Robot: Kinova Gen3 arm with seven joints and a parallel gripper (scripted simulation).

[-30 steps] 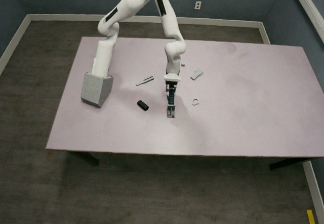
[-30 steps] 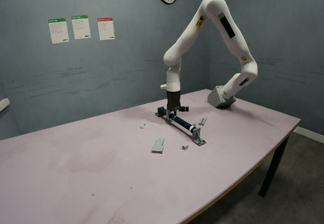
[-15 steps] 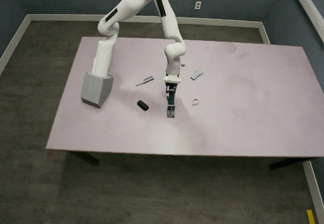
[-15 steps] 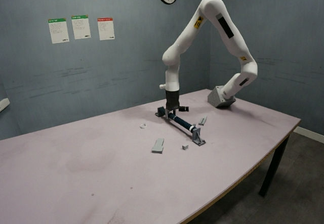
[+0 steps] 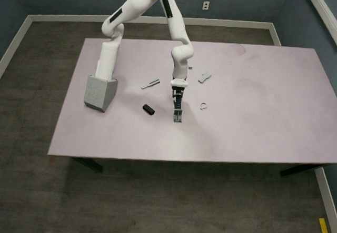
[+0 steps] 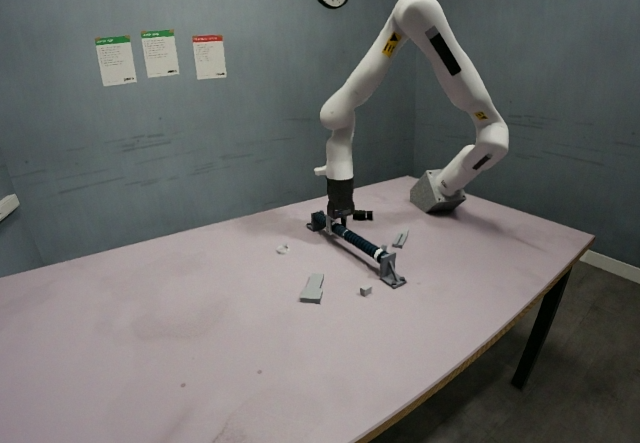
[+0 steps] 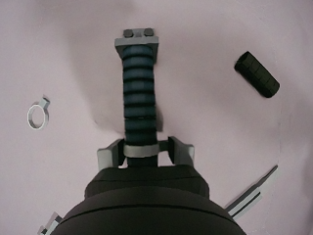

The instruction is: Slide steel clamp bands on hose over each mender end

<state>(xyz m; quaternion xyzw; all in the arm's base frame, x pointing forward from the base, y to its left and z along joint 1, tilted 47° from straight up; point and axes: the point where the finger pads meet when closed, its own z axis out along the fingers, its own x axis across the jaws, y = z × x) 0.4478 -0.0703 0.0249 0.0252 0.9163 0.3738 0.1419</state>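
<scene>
A dark blue ribbed hose (image 7: 139,92) lies level between two grey stands (image 6: 390,270), (image 6: 316,219); it also shows in the top view (image 5: 178,103) and the exterior view (image 6: 356,242). My gripper (image 7: 146,147) points straight down over the hose near the stand that is far from the exterior camera. Its fingers stand on either side of a steel clamp band (image 7: 140,151) and are shut on it. The second band (image 6: 382,249) sits close to the other stand. The mender inside the hose is hidden.
A black cylinder (image 5: 148,109) lies left of the hose. A loose ring (image 5: 201,108) lies to its right. Flat grey pieces (image 5: 150,83), (image 5: 204,76) lie behind, and a small grey block (image 6: 365,290) lies near one stand. The arm's grey base (image 5: 100,92) stands at the left.
</scene>
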